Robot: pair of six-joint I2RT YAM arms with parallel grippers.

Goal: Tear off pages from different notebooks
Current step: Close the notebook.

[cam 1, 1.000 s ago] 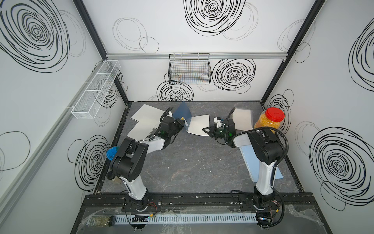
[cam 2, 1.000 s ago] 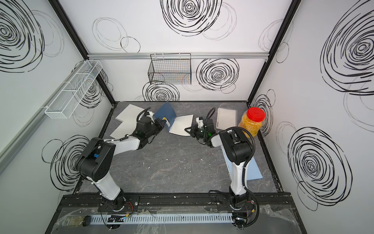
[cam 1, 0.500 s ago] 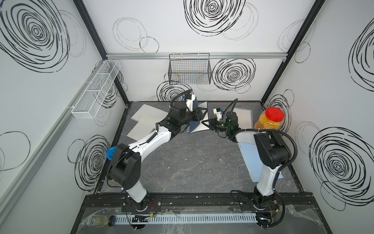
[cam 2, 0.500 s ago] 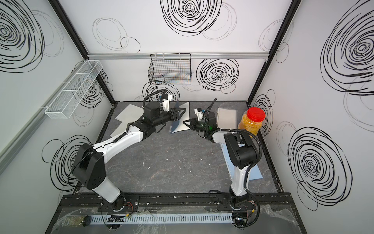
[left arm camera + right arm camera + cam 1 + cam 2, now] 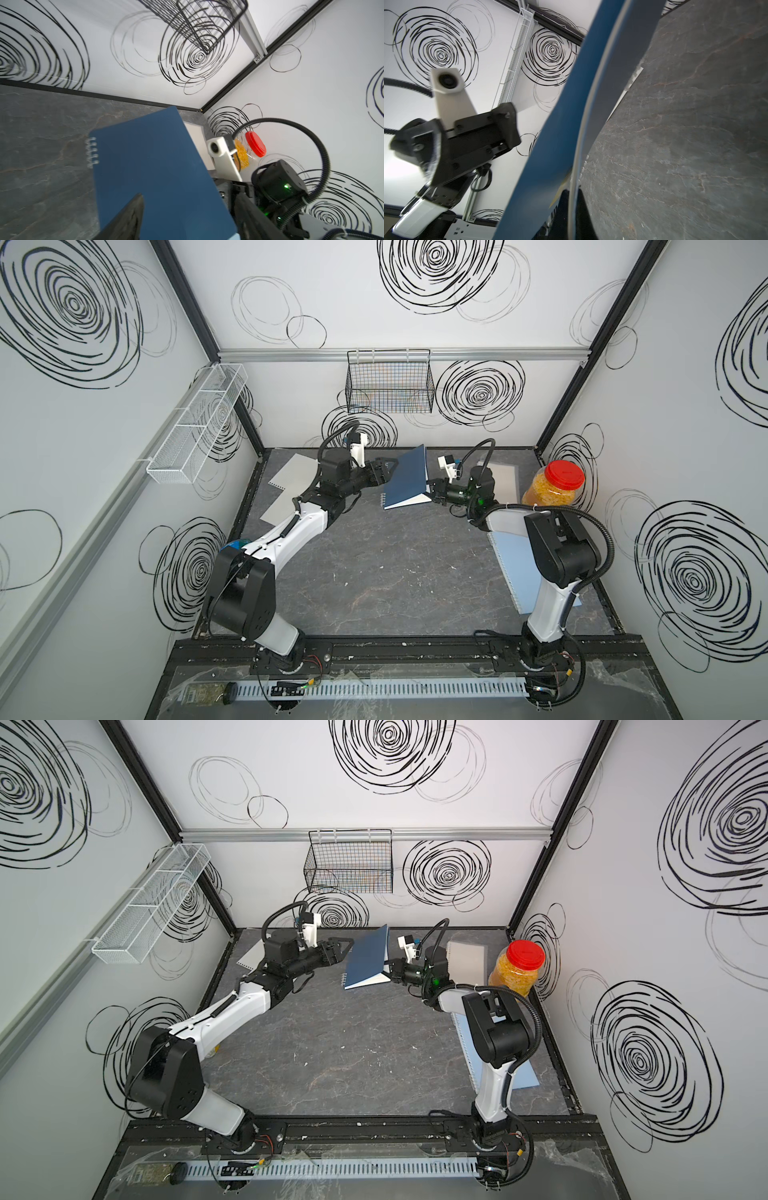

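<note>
The dark navy notebook (image 5: 405,481) (image 5: 365,961) is held up over the back middle of the table with its cover (image 5: 153,166) raised steeply over its white pages (image 5: 411,499). My right gripper (image 5: 431,493) (image 5: 572,193) is shut on the thin pale edge of the notebook's lower part, under the lifted cover (image 5: 562,124). Just left of the cover, my left gripper (image 5: 390,470) (image 5: 187,216) stands open, with the cover in front of its spread fingers (image 5: 128,218). Loose pages (image 5: 295,472) lie at the back left. A light blue notebook (image 5: 515,572) lies under my right arm, and a frosted one (image 5: 503,485) at the back right.
A clear jar with a red lid (image 5: 552,489) stands against the right wall by the frosted notebook. A black wire basket (image 5: 388,385) hangs on the back wall and a white wire shelf (image 5: 195,427) on the left wall.
My left arm rose and swung the navy cover up and to the right, hiding the white page, then opened and let go. My right gripper stayed shut on the notebook.
</note>
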